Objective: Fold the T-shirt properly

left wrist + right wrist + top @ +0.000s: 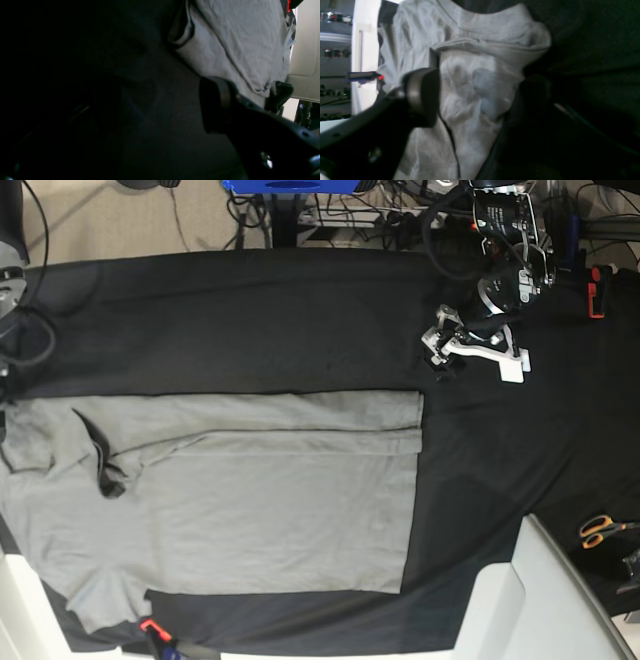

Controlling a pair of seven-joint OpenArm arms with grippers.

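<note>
Grey shirt [250, 500] lies spread on the black cloth [300, 320], at the left.
Left gripper [452, 352] hovers far right, jaws apart, empty. Right gripper [480, 97] over the collar [490, 46], jaws apart, gripping nothing.

Base looks straight down; both wrist views skim the T-shirt [250, 500] closely.

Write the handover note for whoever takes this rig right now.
Left hand: over the bare black table cloth, off the shirt, holding nothing; its jaws stand apart.
Right hand: open over the collar end, gripping nothing.
Large plain grey cotton T-shirt: flat on the cloth.
Done: one long side folded inward.
Left: fold in the other side and sleeve, then fold the length.
</note>
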